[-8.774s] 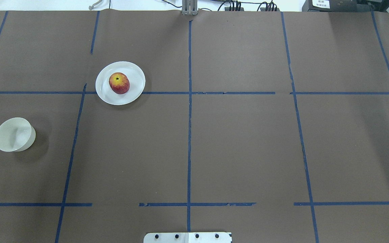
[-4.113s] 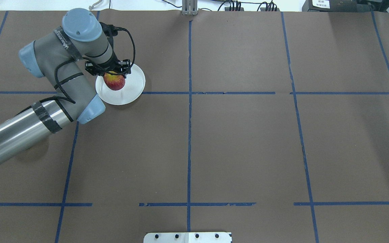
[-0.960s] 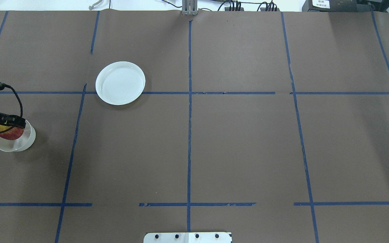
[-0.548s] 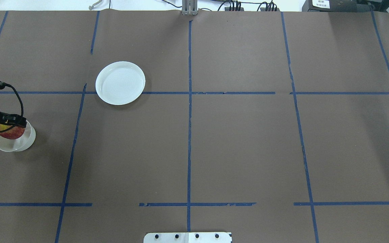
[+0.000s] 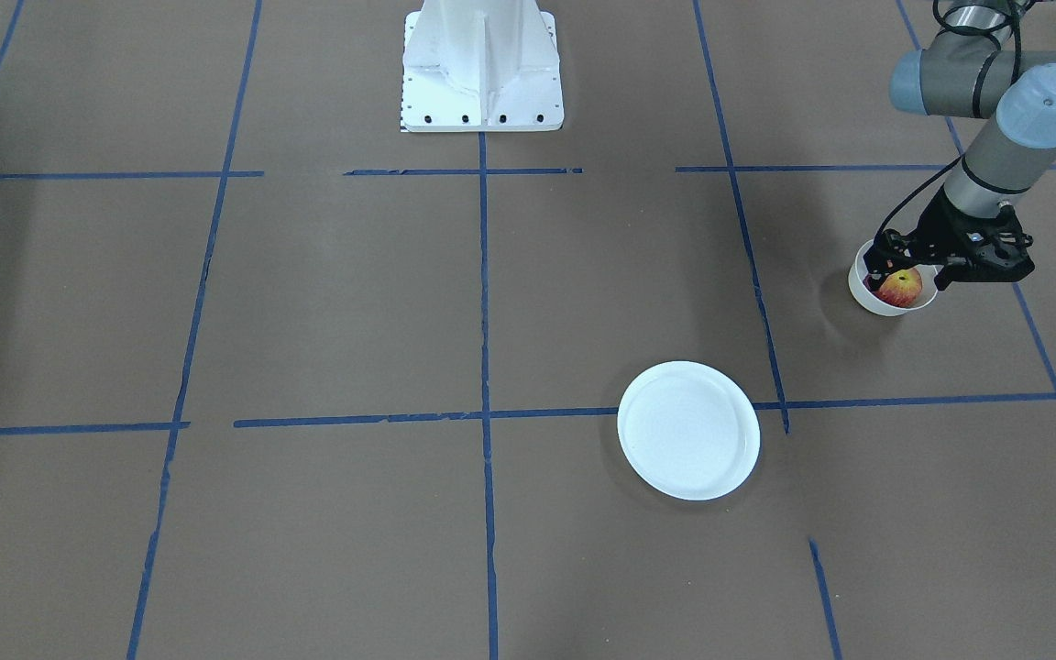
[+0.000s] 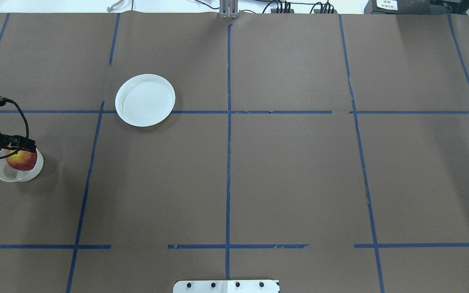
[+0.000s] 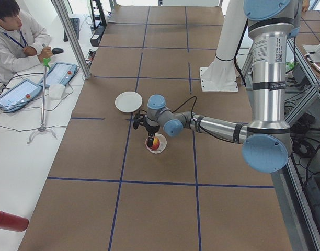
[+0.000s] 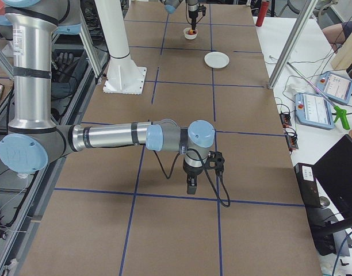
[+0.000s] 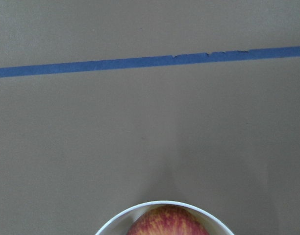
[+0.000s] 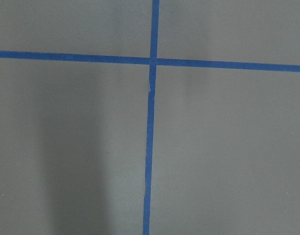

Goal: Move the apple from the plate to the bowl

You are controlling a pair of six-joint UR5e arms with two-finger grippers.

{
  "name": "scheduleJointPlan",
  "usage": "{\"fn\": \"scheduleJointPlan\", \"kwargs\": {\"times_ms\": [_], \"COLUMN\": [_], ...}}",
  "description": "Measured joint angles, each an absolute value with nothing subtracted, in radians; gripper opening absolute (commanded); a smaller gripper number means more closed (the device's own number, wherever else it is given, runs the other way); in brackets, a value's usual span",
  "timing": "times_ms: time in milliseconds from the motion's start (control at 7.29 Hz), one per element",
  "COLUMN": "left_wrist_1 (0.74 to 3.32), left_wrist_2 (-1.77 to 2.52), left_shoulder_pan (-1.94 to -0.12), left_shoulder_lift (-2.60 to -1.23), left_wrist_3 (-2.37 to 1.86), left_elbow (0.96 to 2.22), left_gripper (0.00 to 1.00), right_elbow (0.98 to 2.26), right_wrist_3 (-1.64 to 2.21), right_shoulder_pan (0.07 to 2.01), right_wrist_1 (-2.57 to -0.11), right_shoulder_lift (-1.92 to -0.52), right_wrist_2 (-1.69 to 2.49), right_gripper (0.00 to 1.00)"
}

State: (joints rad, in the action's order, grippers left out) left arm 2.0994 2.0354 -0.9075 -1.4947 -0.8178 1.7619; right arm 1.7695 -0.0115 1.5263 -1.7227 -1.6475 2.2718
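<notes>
The red apple [image 6: 22,160] lies inside the small cream-white bowl [image 6: 14,176] at the table's left edge. It also shows in the front-facing view [image 5: 899,288] and the left wrist view [image 9: 168,223]. My left gripper [image 5: 908,272] hangs just above the bowl [image 5: 874,302]. Its fingers stand apart on either side of the apple and look open. The white plate [image 6: 145,99] is empty. My right gripper [image 8: 190,185] shows only in the exterior right view, low over bare table, and I cannot tell whether it is open or shut.
Brown paper with blue tape lines [image 6: 228,122] covers the table. The robot's white base [image 5: 482,64] stands at the near middle edge. An operator [image 7: 13,36] sits at a side desk with tablets, beyond the table's far edge.
The apple has left the plate and come to the bowl with my left gripper. In the last half second it has dropped lower into the bowl and shows more fully.
</notes>
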Motion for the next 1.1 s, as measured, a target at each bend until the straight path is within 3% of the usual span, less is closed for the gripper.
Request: {"fn": "scheduleJointPlan", "kwargs": {"times_ms": [411, 823, 1097], "left_wrist_1": [2.076, 2.027, 1.833], "left_wrist_2": [2.126, 2.239, 2.287], "left_shoulder_pan": [-0.99, -1.296, -1.543], "left_shoulder_lift": [-1.405, -1.345, -1.356], "left_wrist_3": [-0.676, -0.291, 0.04], "left_elbow": [1.86, 1.818, 1.784], "left_gripper": [0.99, 0.99, 0.99], "right_elbow": [1.769, 1.77, 1.769], "right_wrist_3": [-0.011, -0.011, -0.011], "right_shoulder_pan": [1.526, 1.526, 1.526], "right_wrist_1": [-1.723, -1.723, -1.723], "right_shoulder_lift": [-1.648, -1.647, -1.648], "right_wrist_2": [2.272, 2.272, 2.272], "right_gripper": [1.0, 1.0, 1.0]}}
